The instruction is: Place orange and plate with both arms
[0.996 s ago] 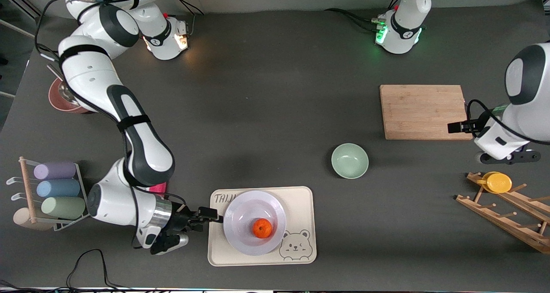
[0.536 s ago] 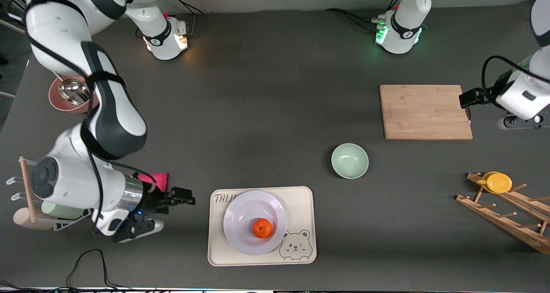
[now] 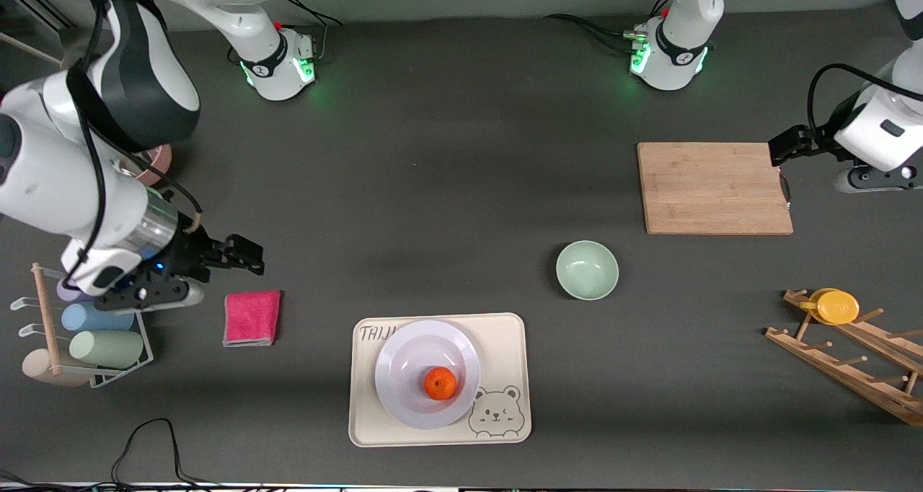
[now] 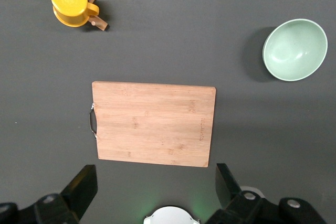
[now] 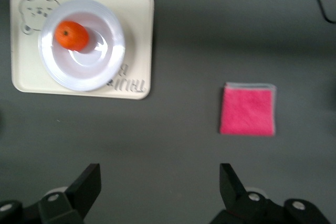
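Dark grey table [image 3: 447, 189]. Near its camera-side edge we see the beige bear tray [image 3: 505, 333] with the plate [image 3: 404, 398] on it and the orange [image 3: 440, 383] in the plate's shallow centre. A pink cloth [image 3: 251, 318] lies beside the tray toward the right arm's end, and a rack of pastel cups [image 3: 101, 326] sits at that end's edge. The wooden peg rack [image 3: 851, 362] with a yellow cup [image 3: 835, 306] is by the left arm's end. Mid-table we note the mint bowl [image 3: 587, 270], then the cutting board [image 3: 714, 187]. Right gripper [image 3: 241, 254] hangs over bare table near the cloth, fingers wide, empty. Left gripper [image 3: 789, 146] is over the board's edge, fingers [image 4: 81, 184] spread wide, empty.
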Robot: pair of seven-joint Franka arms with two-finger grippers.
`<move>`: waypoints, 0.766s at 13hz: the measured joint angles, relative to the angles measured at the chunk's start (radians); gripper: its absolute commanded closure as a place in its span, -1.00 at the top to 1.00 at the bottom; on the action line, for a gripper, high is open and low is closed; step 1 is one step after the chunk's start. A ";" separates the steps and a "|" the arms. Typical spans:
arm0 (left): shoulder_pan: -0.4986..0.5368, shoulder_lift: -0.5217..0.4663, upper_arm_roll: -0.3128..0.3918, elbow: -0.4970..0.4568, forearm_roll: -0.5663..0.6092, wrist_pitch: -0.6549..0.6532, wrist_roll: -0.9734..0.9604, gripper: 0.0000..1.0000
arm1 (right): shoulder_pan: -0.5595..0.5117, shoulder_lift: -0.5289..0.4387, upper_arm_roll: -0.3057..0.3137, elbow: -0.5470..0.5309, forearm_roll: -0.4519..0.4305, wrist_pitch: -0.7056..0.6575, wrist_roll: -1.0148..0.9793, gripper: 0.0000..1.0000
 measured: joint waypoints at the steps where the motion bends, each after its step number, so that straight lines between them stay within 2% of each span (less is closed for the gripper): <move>1: -0.001 -0.019 0.000 -0.035 0.000 0.023 0.000 1.00 | 0.000 -0.034 -0.015 -0.030 0.000 -0.006 0.003 1.00; 4: 0.016 -0.053 -0.015 -0.084 0.000 0.033 0.000 1.00 | 0.000 -0.113 -0.068 -0.072 0.000 -0.071 0.005 1.00; 6: 0.098 -0.061 -0.096 -0.082 -0.001 0.017 0.000 1.00 | 0.000 -0.177 -0.109 -0.132 0.000 -0.080 0.004 1.00; 7: 0.114 -0.062 -0.114 -0.081 -0.002 0.016 0.000 1.00 | 0.000 -0.211 -0.121 -0.166 0.002 -0.081 0.004 1.00; 9: 0.113 -0.062 -0.118 -0.080 -0.004 0.018 0.000 1.00 | 0.009 -0.276 -0.147 -0.232 0.008 -0.083 0.004 1.00; 10: 0.094 -0.062 -0.098 -0.079 -0.004 0.019 0.000 1.00 | 0.029 -0.299 -0.174 -0.253 0.008 -0.087 0.004 1.00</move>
